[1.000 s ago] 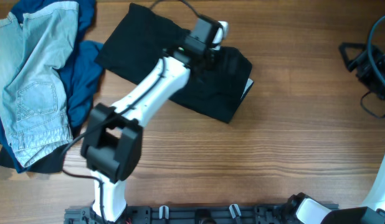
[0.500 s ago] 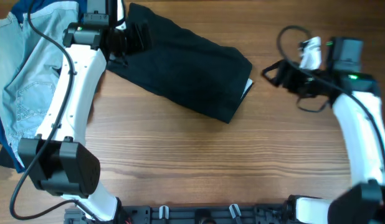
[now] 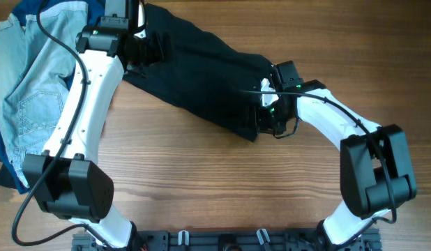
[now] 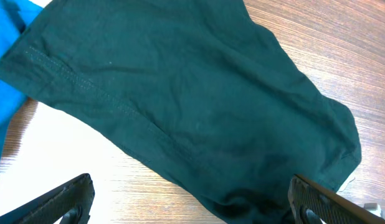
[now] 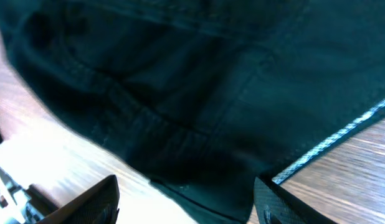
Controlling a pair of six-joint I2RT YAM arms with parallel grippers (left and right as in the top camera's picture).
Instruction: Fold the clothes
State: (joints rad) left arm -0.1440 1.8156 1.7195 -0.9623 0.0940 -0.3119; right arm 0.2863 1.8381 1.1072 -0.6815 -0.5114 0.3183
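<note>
Black garment (image 3: 201, 77) lies diagonally on the wooden table (image 3: 271, 202). Left gripper (image 4: 191, 200) hovers over its upper-left end, jaws wide. Right gripper (image 5: 186, 202) is at its right edge, jaws wide.

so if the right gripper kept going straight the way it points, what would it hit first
The black garment: in the wrist view it fills almost everything ahead of the right gripper, between its open fingers. Depth is hard to judge, but it looks very close.
</note>
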